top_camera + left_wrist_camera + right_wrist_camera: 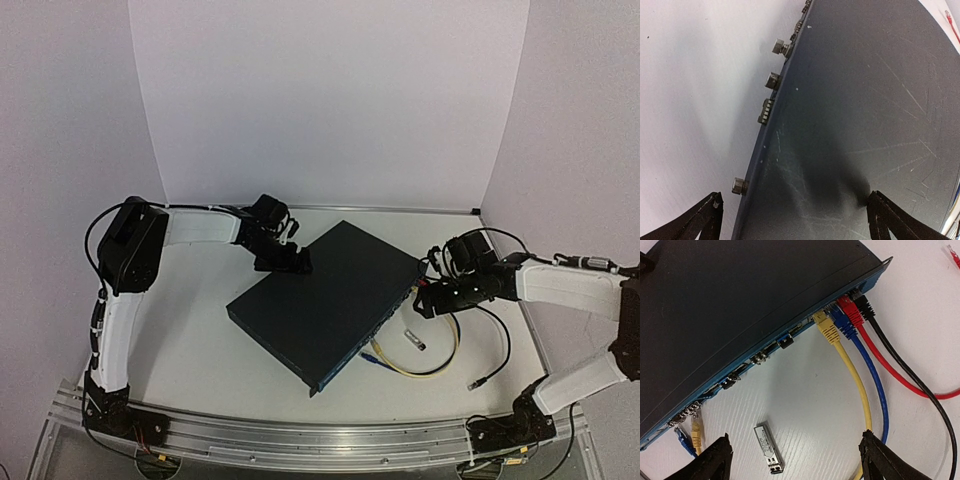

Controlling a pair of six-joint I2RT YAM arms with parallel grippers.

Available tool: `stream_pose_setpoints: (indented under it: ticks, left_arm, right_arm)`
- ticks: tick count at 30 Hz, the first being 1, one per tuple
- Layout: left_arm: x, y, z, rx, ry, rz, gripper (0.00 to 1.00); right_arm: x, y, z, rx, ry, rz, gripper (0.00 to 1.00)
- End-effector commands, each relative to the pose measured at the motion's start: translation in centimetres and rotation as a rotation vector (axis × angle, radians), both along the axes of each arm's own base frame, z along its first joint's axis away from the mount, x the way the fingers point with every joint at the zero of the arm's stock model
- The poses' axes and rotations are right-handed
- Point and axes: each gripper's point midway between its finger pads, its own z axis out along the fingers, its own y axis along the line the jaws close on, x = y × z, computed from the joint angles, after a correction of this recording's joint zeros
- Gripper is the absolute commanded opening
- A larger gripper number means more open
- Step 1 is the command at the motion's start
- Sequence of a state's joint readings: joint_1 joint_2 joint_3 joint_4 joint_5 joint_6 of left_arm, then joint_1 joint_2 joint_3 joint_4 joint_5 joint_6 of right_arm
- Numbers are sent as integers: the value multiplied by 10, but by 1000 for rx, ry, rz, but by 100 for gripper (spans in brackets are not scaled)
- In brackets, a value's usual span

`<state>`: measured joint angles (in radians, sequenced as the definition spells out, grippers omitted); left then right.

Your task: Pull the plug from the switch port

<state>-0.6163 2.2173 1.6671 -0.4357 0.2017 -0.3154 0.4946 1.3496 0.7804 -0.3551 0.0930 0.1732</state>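
Right gripper (796,440) spread wide, empty, over the streaky white desk (805,390); left gripper (795,200) wide too, empty, straddling the scratched matte switch (740,295) edge. Glossy yellow plug (826,329) seated; metal SFP module (768,447) label unreadable.

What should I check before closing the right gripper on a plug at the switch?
1. Right gripper open: ok, jaws wide, nothing held.
2. Right gripper lined up on a plug: not ok. The yellow plug, blue plug, red plug and black plug sit ahead, none between the fingers.
3. Plugs seated in the switch: ok, all four in ports.
4. Left gripper bracing the switch: cannot tell. It is open over the rear edge, contact unseen.
5. Loose metal module clear of the approach: not ok, it lies on the table near those fingers.
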Motion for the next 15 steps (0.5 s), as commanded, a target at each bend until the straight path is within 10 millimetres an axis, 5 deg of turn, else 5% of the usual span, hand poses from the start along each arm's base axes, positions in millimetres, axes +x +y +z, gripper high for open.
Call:
stream_pose_setpoints:
  ticks: [1, 15]
  left_arm:
    - [6, 25, -31, 140, 42, 25, 100]
    - [20, 5, -50, 113, 67, -15, 100]
  right_arm:
    - [27, 12, 2, 32, -13, 73, 82]
    - [74, 26, -25, 7, -90, 167, 58]
